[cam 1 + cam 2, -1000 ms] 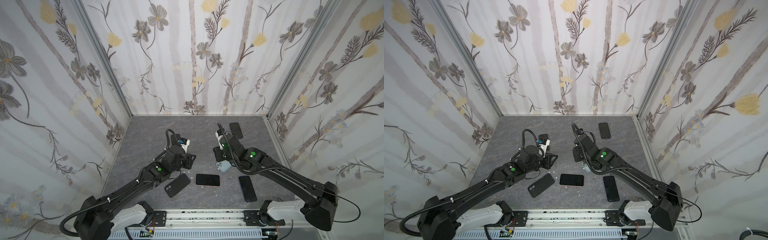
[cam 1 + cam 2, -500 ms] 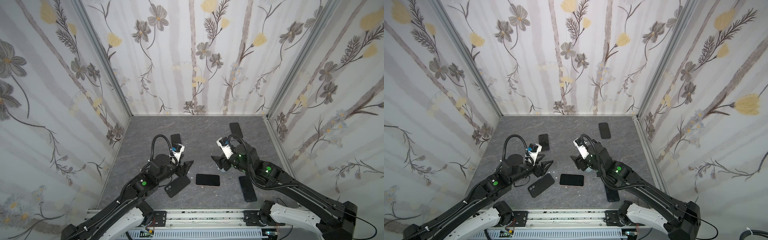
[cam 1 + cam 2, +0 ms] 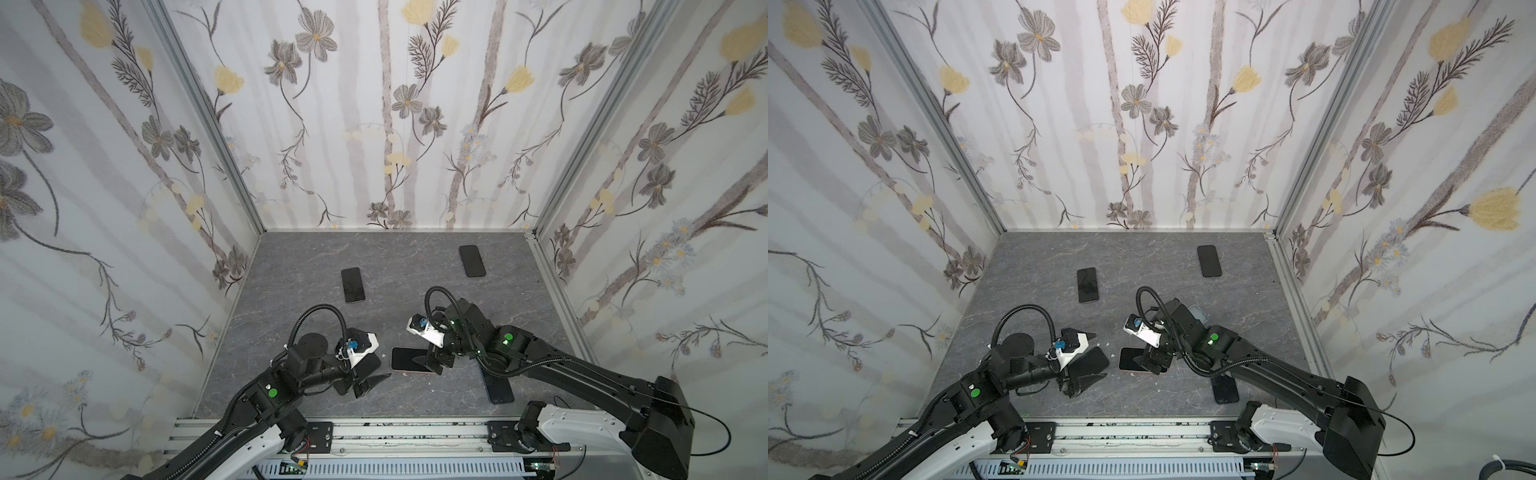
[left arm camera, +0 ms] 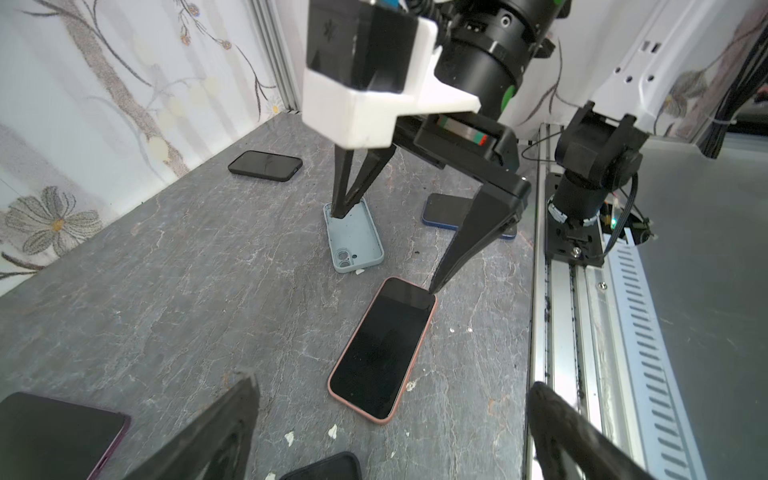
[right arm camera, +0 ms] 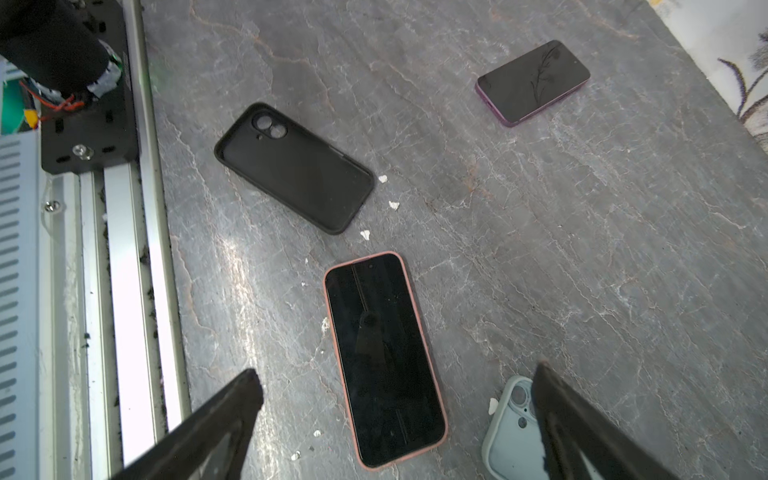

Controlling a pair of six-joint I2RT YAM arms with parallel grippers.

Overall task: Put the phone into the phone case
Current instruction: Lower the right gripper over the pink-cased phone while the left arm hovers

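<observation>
Between the spread, empty jaws of the right gripper (image 5: 395,370): flat pink-rimmed black-screened phone (image 5: 384,357), screen up. At one jaw tip: empty pale blue-grey case (image 5: 509,436). Beyond: empty black rubbery case (image 5: 295,170), under the left gripper (image 4: 394,384), likewise spread, empty.

In both top views the surface (image 3: 395,257) lies bare at upper middle between purple phone (image 3: 353,285) and black-cased phone (image 3: 472,260); lower centre is crowded: pink-cased phone (image 3: 407,359), black case (image 3: 1096,359), blue phone (image 3: 498,392).
</observation>
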